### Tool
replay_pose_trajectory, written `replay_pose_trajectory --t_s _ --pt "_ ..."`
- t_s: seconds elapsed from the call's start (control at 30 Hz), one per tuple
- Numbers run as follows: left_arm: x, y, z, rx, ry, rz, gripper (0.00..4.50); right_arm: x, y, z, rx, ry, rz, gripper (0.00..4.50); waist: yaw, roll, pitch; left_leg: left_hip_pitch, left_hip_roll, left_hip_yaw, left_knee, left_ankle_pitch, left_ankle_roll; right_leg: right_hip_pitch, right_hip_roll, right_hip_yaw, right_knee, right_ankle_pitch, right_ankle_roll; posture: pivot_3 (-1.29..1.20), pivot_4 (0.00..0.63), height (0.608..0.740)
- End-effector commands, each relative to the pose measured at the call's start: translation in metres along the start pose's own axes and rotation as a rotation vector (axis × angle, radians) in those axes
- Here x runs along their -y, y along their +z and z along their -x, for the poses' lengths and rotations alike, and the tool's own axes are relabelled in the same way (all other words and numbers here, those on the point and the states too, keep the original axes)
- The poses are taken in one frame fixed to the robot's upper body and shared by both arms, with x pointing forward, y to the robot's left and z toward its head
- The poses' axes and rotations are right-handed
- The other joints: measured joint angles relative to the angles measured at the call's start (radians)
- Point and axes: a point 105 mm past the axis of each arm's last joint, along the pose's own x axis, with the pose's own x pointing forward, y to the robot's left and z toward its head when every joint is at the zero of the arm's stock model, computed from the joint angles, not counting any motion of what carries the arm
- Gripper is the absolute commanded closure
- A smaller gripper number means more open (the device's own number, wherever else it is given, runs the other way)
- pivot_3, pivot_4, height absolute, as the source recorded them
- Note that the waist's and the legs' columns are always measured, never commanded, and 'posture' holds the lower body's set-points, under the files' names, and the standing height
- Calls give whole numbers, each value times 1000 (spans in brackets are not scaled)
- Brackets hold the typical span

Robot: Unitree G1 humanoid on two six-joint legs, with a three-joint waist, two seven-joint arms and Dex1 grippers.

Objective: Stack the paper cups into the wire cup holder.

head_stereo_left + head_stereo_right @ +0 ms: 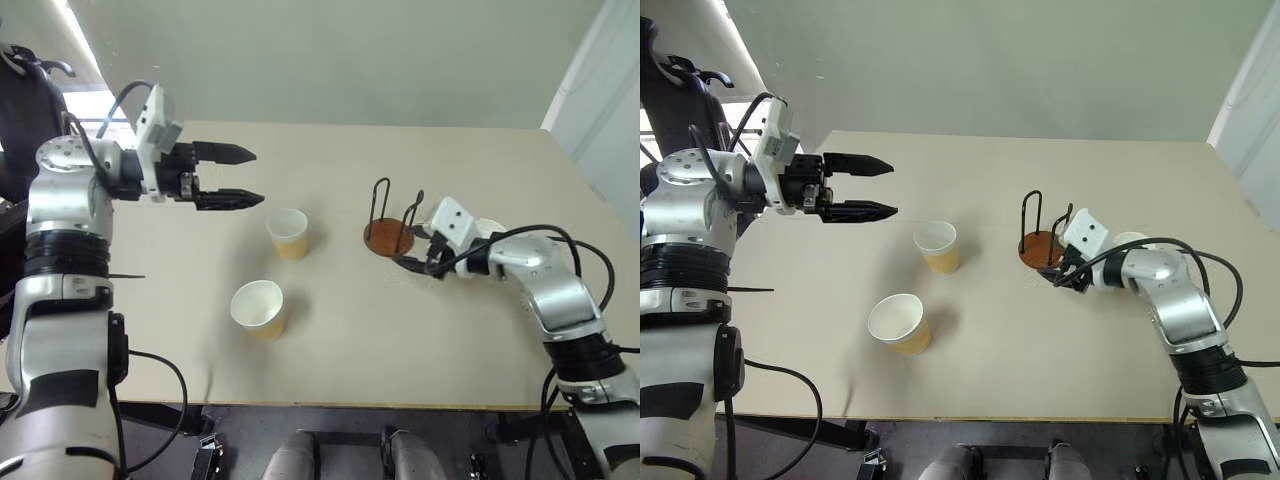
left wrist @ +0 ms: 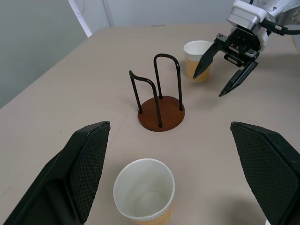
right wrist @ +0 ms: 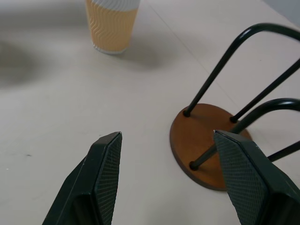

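The wire cup holder (image 1: 389, 236), a brown disc with black wire loops, stands empty at mid-table. Two paper cups stand upright to its left, one beside it (image 1: 289, 233) and one nearer the front edge (image 1: 259, 307). A third paper cup (image 2: 197, 59) stands behind my right gripper (image 2: 208, 85). That gripper is open, low over the table, right next to the holder's base (image 3: 201, 143), with nothing between its fingers. My left gripper (image 1: 258, 178) hovers open and empty above the table, left of the cups and pointing toward them.
The tan table (image 1: 350, 350) has free room along its front and far side. Its right edge runs close behind my right arm. A pale wall lies beyond the far edge.
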Motion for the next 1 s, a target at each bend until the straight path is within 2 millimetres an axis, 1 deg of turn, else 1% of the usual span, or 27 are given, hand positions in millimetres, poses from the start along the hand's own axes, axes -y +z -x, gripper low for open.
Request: replay_pose_trajectory --t_s 0.03,0.3,0.53,0.67,0.77,1.0 --pt "-1 16 4 4 -13 -68 100 -1 13 1 39 -26 39 1353 0 0 0 0 0 0 0 0 0 0 0 0 0 0 0 0 150 740" --pt "1 17 1 11 -22 -73 100 2 12 -8 24 -85 64 1353 0 0 0 0 0 0 0 0 0 0 0 0 0 0 0 0 150 740" --pt "0 19 -1 15 -24 -78 100 5 -2 -4 -58 -100 73 1353 0 0 0 0 0 0 0 0 0 0 0 0 0 0 0 0 150 740" --pt "1 19 -2 18 -26 -80 100 15 -13 -4 -112 -160 64 1353 0 0 0 0 0 0 0 0 0 0 0 0 0 0 0 0 150 740" --pt "1 20 -2 18 -25 -81 100 22 -17 -5 -130 -202 51 1353 0 0 0 0 0 0 0 0 0 0 0 0 0 0 0 0 150 740" --pt "0 20 -1 20 -20 -82 100 46 -18 -8 -134 -329 19 1353 0 0 0 0 0 0 0 0 -1 0 0 0 0 0 0 0 150 740"
